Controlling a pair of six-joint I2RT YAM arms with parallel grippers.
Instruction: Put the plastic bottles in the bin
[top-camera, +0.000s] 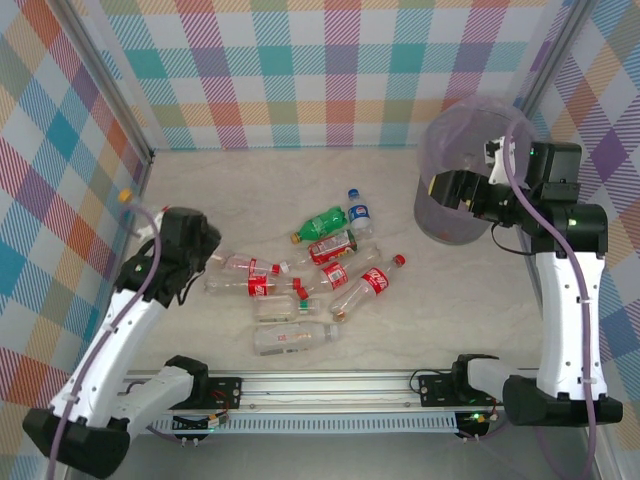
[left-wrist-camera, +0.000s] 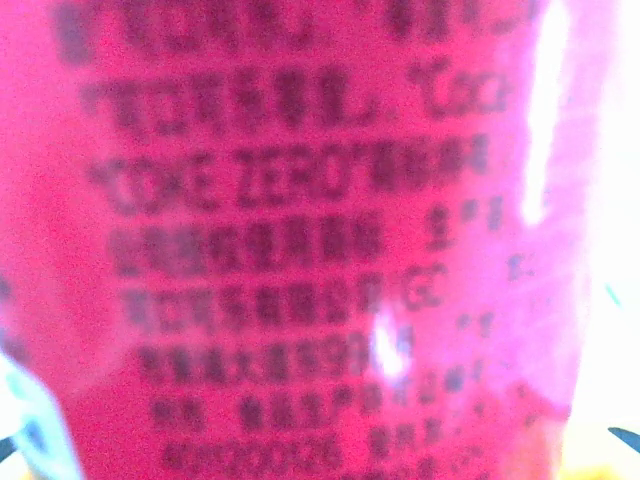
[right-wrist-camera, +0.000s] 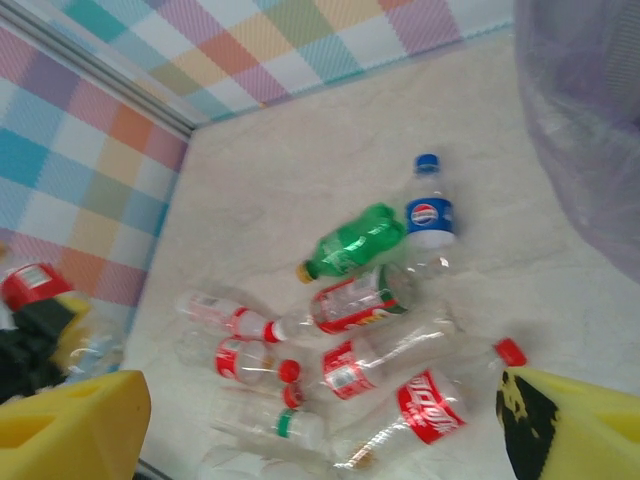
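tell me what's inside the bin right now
The lilac bag lining the bin is all I can make out inside; whether anything lies in it I can't tell. The right gripper and its arm cover much of the mouth, hiding the bottom.

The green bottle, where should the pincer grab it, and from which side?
Probably across the middle of the green bottle, from straight above. It lies on its side, round body exposed on top, with bare table on its far flank; a red-labelled bottle crowds the near flank.
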